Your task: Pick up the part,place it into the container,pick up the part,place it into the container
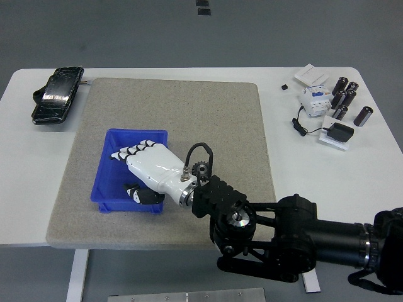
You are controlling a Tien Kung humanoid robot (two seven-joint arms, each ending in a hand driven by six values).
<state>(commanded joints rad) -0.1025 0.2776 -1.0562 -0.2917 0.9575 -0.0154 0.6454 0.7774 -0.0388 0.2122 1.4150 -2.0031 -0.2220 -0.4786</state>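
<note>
The blue container [135,132] sits on the left half of the grey mat [201,107]. My right hand [129,171], white with black finger joints, reaches into it from the right. Its fingers [135,151] are stretched out flat toward the bin's left wall and the thumb [135,192] lies low near the front wall. The hand is open and I see nothing held in it. The hand covers most of the bin's floor, so any parts inside are hidden. The left arm is out of view.
A black pouch [56,94] lies at the table's far left. At the far right are several black cylinders [345,97], a white breaker [315,99], a black adapter with cord [340,133] and a white box [312,75].
</note>
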